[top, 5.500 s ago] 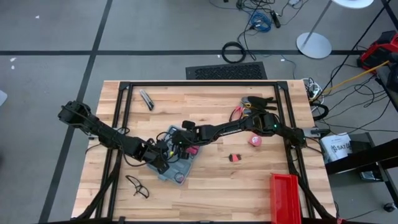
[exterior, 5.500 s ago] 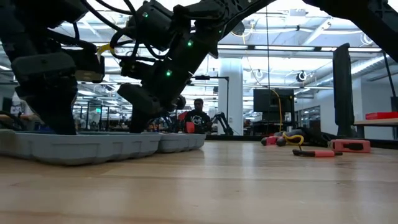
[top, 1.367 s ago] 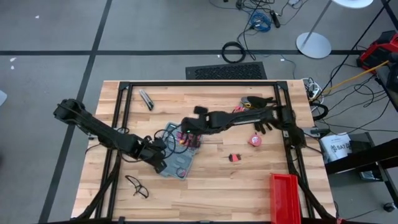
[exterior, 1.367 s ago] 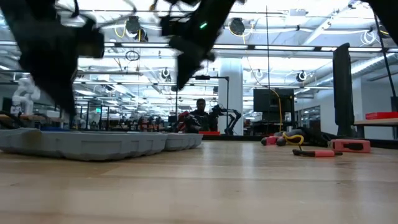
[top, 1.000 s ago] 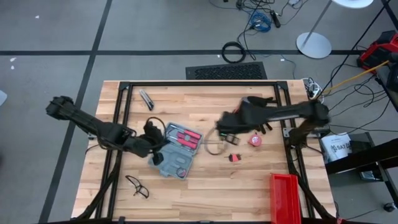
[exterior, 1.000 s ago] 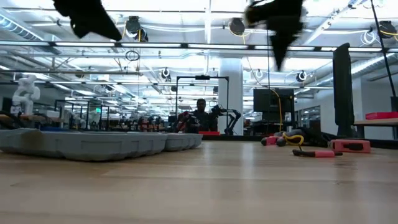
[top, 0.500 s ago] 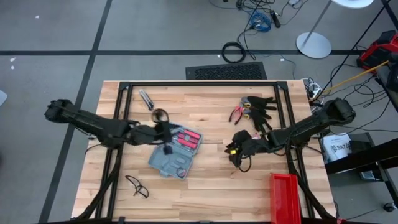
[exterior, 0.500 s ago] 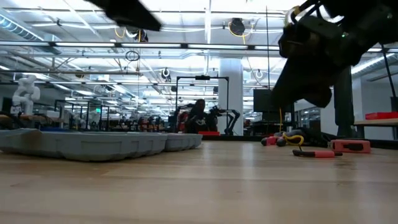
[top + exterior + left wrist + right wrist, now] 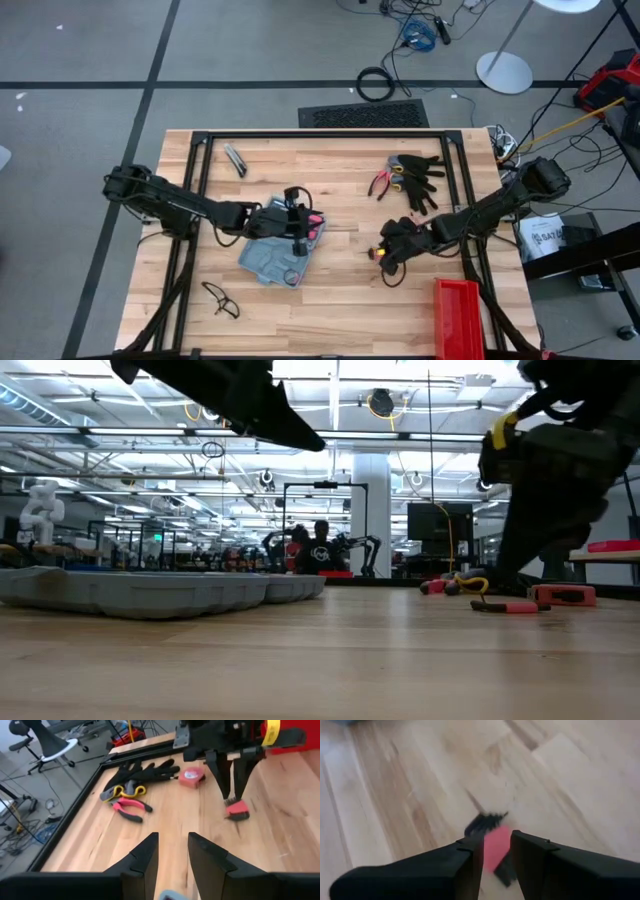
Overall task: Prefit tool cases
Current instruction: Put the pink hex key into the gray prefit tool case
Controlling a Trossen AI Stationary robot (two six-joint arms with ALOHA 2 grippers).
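Observation:
The tool case (image 9: 268, 258) lies open and flat on the table's left half, red-handled tools (image 9: 308, 222) in its grey tray; the low view shows it as a grey slab (image 9: 150, 592). My left gripper (image 9: 300, 232) hovers open above the case's right part, nothing between its fingers (image 9: 172, 851). My right gripper (image 9: 384, 254) points steeply down right of centre. Its fingers stand on either side of a small red-and-black tool (image 9: 496, 847) that lies on the wood (image 9: 236, 810). My right gripper is over the small red-and-black tool (image 9: 235, 806), one finger (image 9: 470, 857) on each side of its red part. Whether the fingers touch it, I cannot tell. The tool lies flat on the table.
Black gloves (image 9: 417, 176) and red pliers (image 9: 382, 184) lie at the far right, with a red tape measure (image 9: 191, 775) near them. A red bin (image 9: 458, 315) stands at the near right edge. Glasses (image 9: 222, 298) lie near left, a grey tool (image 9: 235, 160) far left.
My left gripper has gone toward the table's right edge and now hangs over the open case. My right gripper has swung from the table's middle toward the near right and over the small red-and-black tool, which has stayed in place.

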